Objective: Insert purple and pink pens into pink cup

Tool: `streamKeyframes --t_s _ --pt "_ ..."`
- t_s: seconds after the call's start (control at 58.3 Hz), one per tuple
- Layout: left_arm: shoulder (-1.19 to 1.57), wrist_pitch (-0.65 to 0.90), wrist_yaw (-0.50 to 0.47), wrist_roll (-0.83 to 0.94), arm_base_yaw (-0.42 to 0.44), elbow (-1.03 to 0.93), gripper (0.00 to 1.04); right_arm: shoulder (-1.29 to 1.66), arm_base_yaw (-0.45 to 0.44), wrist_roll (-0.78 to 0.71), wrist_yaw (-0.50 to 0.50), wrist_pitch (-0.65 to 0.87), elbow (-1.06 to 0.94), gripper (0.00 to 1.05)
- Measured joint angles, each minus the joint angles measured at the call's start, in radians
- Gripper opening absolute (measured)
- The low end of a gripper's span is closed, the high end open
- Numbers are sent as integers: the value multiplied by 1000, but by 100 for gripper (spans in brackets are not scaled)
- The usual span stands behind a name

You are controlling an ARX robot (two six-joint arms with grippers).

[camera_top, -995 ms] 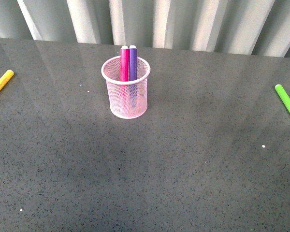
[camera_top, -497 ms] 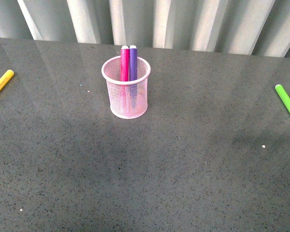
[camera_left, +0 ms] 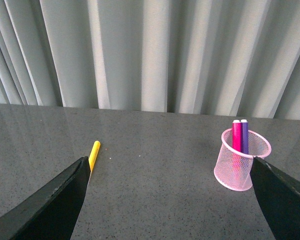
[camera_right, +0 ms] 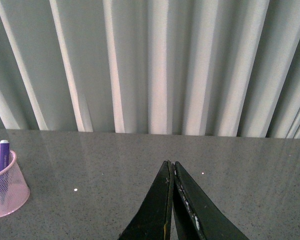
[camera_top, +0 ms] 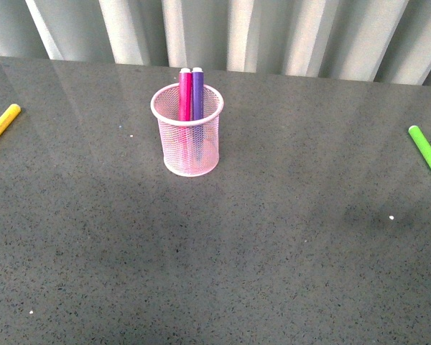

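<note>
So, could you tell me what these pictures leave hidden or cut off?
- Lower ends of the pink pen and purple pen: front view, blurred behind the pink cup's mesh.
- Yellow marker: front view, near end cut by the left edge.
- Lime-green marker: front view, near end cut by the right edge; in neither wrist view.
- Both arms: absent from the front view.
- Left gripper and right gripper: wrist views show only finger parts.

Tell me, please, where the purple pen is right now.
In the front view, the purple pen stands upright inside the pink cup, left of centre, immediately right of the pink pen.
</note>
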Motion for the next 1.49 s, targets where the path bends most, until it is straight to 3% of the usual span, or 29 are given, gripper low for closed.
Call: streamKeyframes --t_s 0.412,0.532,0.841,1.064,1.235,1.372,1.492 --pt "0 0 0 0 0 0 98 -135 0 0 0 -135 0 3" --pt "0 0 0 0 0 0 98 -274 0 1 1 -304 0 3" --pt "0 0 0 0 0 0 98 -305 0 0 1 -312 0 3" --pt "0 0 0 0 0 0 98 -305 0 0 0 -312 0 40" --pt "0 0 0 0 0 0 98 -305 0 0 1 -312 0 77" --pt "0 0 0 0 0 0 98 -305 0 1 0 -312 0 99" --pt "0 0 0 0 0 0 98 -305 0 1 1 -312 0 98"
